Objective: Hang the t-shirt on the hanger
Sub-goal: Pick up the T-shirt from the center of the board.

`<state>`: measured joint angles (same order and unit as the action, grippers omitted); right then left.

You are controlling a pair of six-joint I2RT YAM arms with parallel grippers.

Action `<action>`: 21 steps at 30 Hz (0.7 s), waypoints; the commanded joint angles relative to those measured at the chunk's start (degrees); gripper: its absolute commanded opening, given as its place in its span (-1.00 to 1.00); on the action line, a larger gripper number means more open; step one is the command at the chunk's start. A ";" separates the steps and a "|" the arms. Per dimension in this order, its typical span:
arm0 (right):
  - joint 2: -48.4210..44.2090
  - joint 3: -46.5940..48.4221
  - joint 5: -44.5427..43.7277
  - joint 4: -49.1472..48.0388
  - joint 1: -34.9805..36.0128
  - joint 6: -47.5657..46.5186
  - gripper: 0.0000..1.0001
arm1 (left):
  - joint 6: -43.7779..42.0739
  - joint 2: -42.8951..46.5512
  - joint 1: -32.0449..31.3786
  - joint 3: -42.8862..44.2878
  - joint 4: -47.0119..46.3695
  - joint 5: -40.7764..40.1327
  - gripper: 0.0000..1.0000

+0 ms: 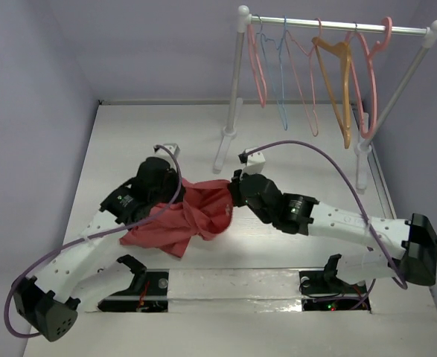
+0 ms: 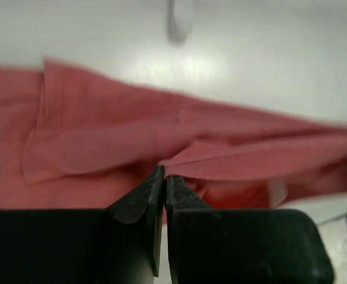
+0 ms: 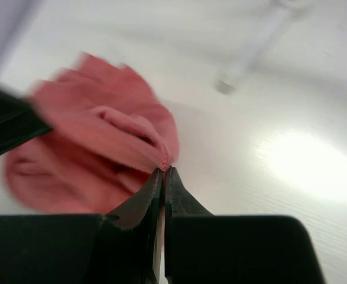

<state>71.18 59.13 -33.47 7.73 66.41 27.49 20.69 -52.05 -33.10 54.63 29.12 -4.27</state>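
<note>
Left gripper [image 2: 164,177] closed, pinching a fold of the t-shirt [image 1: 184,219]. Right gripper [image 3: 163,173] closed on the cloth's edge. T-shirt bunched between both grippers, mid-bench [image 1: 129,134], toward the near edge. Hanger [image 1: 388,31] hangs on the clothes rack [image 1: 337,27] at the far right corner, well apart.

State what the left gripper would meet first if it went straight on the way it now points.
The salmon-red soft cloth t-shirt: the left gripper is shut on its edge, with more cloth directly ahead; beyond, probably white table.
</note>
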 commanded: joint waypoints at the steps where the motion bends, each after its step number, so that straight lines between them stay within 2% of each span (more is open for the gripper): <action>1: -0.95 -1.12 -5.81 0.72 -3.04 1.80 -1.00 | 4.44 3.98 -2.83 -4.00 -9.34 3.30 -1.00; 3: 0.62 0.01 -5.46 0.88 -3.04 0.56 -1.00 | 5.32 3.36 -4.94 -6.02 -12.32 3.66 -1.00; 4: 1.76 1.58 -4.07 2.28 -3.04 -0.06 -0.87 | 6.20 2.40 -6.96 -7.07 -14.60 3.57 -1.00; 7: 2.39 4.84 -0.11 7.73 -3.04 -0.41 -0.39 | 6.82 0.03 -8.21 -7.78 -17.25 3.92 -1.00; 8: 2.04 5.89 1.73 9.22 -3.04 -0.59 0.02 | 7.17 -0.41 -8.82 -8.13 -18.39 4.01 -1.00; 9: 0.56 7.73 5.75 11.93 -3.04 -0.76 0.17 | 7.43 -0.68 -8.82 -9.01 -20.66 4.79 -1.00; 11: -2.17 8.98 9.29 13.10 -3.04 -1.81 0.31 | 7.96 -0.95 -8.82 -10.07 -22.79 6.64 -1.00; 14: -7.80 12.39 14.04 13.89 -3.04 -4.10 0.30 | 8.67 -1.30 -8.82 -11.21 -25.95 7.79 -1.00; 16: -9.21 17.91 13.80 16.43 -3.04 -6.20 0.18 | 8.67 -1.21 -8.82 -11.48 -27.10 8.14 -1.00; 17: -9.39 19.95 11.44 17.23 -3.04 -8.39 -0.18 | 8.67 -1.12 -8.82 -11.48 -27.28 8.31 -1.00; 18: -9.48 21.97 5.93 17.93 -4.00 -9.98 -0.32 | 8.58 -1.12 -8.82 -11.39 -27.63 8.49 -1.00; 19: -9.13 24.08 4.14 19.42 -5.32 -11.21 -0.47 | 8.58 -0.77 -8.82 -11.56 -27.80 8.58 -1.00; 20: -9.04 28.54 3.16 20.21 -7.16 -13.23 -0.84 | 8.58 -0.60 -8.82 -11.56 -27.98 8.84 -1.00; 21: -8.95 30.58 2.37 20.66 -9.18 -14.38 -0.89 | 8.58 -0.33 -8.82 -11.83 -28.33 9.19 -1.00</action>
<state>62.92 82.61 -25.41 25.71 61.36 19.29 28.67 -53.80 -41.67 43.05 6.20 3.20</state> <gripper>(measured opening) 0.093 0.007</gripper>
